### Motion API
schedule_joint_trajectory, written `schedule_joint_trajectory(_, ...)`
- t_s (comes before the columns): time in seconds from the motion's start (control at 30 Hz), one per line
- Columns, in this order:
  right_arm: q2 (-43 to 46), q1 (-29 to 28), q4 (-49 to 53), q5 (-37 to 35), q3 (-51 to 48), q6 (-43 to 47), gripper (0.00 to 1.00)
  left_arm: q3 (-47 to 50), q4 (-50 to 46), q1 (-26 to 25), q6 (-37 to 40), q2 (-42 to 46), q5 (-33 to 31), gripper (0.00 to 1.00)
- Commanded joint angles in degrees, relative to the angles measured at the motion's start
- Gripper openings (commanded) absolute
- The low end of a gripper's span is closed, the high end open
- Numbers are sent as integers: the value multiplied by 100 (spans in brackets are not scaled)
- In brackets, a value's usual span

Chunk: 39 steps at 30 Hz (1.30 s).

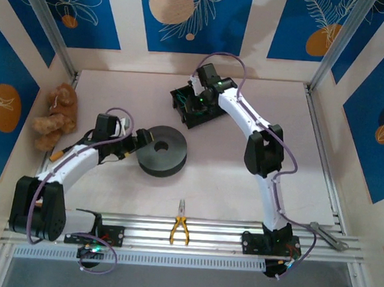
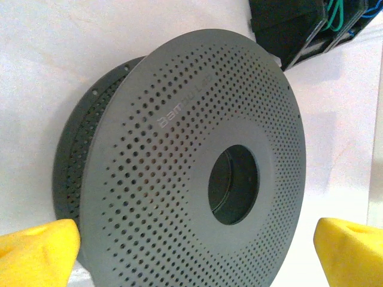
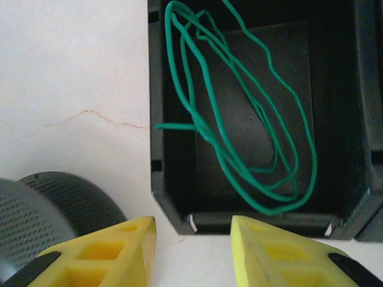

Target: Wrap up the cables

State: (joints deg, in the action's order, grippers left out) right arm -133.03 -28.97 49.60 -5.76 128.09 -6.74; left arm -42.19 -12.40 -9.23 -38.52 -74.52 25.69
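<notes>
A green cable (image 3: 239, 119) lies in loose loops inside a black bin (image 3: 161, 179); my right gripper (image 3: 194, 239) hovers open just above the bin's near rim, with nothing between its yellow fingers (image 3: 102, 251). From above, that gripper (image 1: 194, 98) is over the black bin (image 1: 196, 110) at the back centre. A dark grey perforated spool (image 2: 179, 167) lies flat mid-table (image 1: 163, 151). My left gripper (image 2: 194, 257) is open, close to the spool's face, its fingertips (image 2: 39, 251) spread wide. Green and blue cable strands (image 2: 333, 21) show in the bin beyond the spool.
A brown teddy bear (image 1: 56, 114) sits at the left wall. Yellow-handled pliers (image 1: 180, 229) lie on the aluminium rail at the front. Patterned blue walls close in the table on three sides.
</notes>
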Motion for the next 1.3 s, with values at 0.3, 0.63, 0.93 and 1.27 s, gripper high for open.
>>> schedule_joint_trajectory(0.3,-1125,-21,555,-360,1339,593,52,-211,149,118,185,-526,595,100)
schedule_joint_trajectory(0.63,-1533,12,428,-251,2053,674,26,223,1996,128,-788,-1080,1571,85)
schedule_joint_trajectory(0.93,-1159,-12,456,-257,2342,750,0,405,2852,125,-1248,-1216,1716,39)
schedule_joint_trajectory(1.27,482,63,587,361,1689,-50,0,494,2833,119,-1403,-962,1690,34)
